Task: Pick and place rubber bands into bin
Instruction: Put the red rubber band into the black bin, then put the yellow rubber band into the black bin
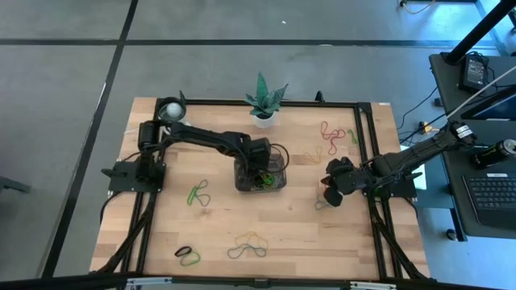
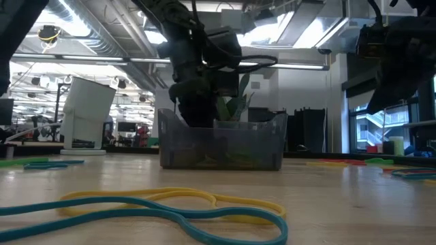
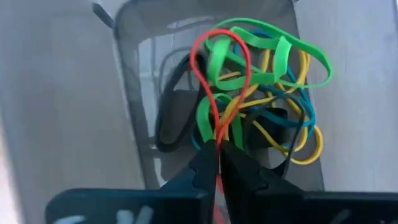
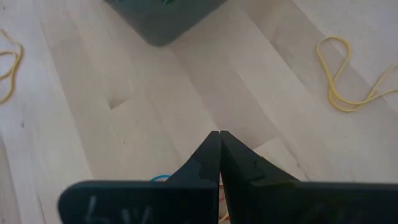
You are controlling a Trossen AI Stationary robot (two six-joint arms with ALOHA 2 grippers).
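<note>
My left end effector [image 3: 217, 163], pinching a red rubber band [image 3: 217, 74], hangs over the bin [image 1: 260, 173]; I'd open fully before lifting. Right end effector [image 4: 219, 155] closed.

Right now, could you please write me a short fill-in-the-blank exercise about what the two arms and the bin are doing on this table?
1. The left gripper hangs over the bin with its fingers pinching a thin ____ rubber band.
2. The right gripper waits above rubber bands on the wood with its fingers ____.
3. Just beyond the bin stands a small potted ____ in a white pot.
4. The bin already holds a tangle of ____.

Missing words: red; shut; plant; rubber bands
</note>
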